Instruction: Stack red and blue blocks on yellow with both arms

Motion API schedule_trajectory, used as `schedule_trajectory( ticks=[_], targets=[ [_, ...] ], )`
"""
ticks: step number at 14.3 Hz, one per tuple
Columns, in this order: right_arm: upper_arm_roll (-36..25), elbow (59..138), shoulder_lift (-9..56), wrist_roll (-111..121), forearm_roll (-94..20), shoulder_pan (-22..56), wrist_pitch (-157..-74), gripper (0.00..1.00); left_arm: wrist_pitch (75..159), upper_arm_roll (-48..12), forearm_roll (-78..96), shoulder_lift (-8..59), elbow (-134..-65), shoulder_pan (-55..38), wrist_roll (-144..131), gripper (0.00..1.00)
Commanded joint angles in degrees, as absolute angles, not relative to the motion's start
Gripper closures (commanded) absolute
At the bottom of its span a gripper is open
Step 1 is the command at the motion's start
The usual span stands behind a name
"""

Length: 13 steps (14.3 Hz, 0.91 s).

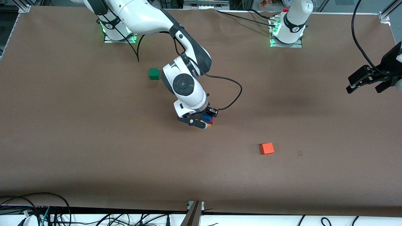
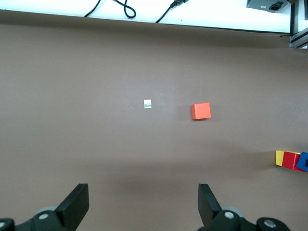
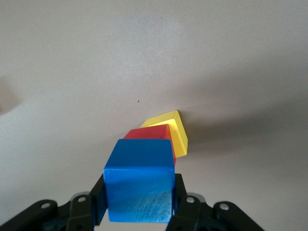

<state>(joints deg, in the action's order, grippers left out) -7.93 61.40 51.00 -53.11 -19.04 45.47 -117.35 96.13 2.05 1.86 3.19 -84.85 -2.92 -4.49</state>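
The surface (image 1: pixel 94 141) looks like matt brown paper or cloth, the blue block (image 3: pixel 139 180) shows a faintly streaked matt painted face above the equally matt red block (image 3: pixel 151 132) and yellow cube (image 3: pixel 175 132), while the right arm (image 1: pixel 185 84) is glossy white plastic.

5 cubes: 1 blue (image 1: pixel 206 117), red (image 3: pixel 150 133), yellow (image 3: pixel 169 130), green (image 1: pixel 153 73), orange (image 1: pixel 267 148).

The brown tabletop (image 1: pixel 94 141) carries a green cube (image 1: pixel 153 73) and an orange cube (image 1: pixel 267 148), well apart. A yellow cube (image 1: pixel 209 126) rests on it between them, with a small white scrap (image 2: pixel 148 104) near the orange one.
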Motion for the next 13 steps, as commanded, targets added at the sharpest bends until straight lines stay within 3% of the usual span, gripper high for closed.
schedule_trajectory(
  ticks=[1, 2, 9, 13],
  targets=[
    [-7.47, 59.15, 52.47, -52.38, -19.51, 44.91, -117.25, 0.35, 96.15, 2.11, 2.81, 2.64, -84.64, -1.07, 1.47, 0.00],
    [-7.47, 59.24, 52.47, -52.47, -19.51, 45.09, -117.25, 0.00, 96.15, 2.02, 2.90, 2.64, -84.81, -0.36, 1.93, 0.00],
    [-7.91, 59.15, 51.86, -52.56, -19.60, 45.09, -115.32, 0.00, 96.15, 2.02, 2.90, 2.81, -84.90, -1.49, 1.14, 0.00],
    [-10.36, 58.97, 46.86, -52.30, -19.60, 43.95, -110.93, 0.00, 95.45, 4.66, 2.81, 2.72, -84.82, -5.19, 0.26, 0.00]
  ],
)
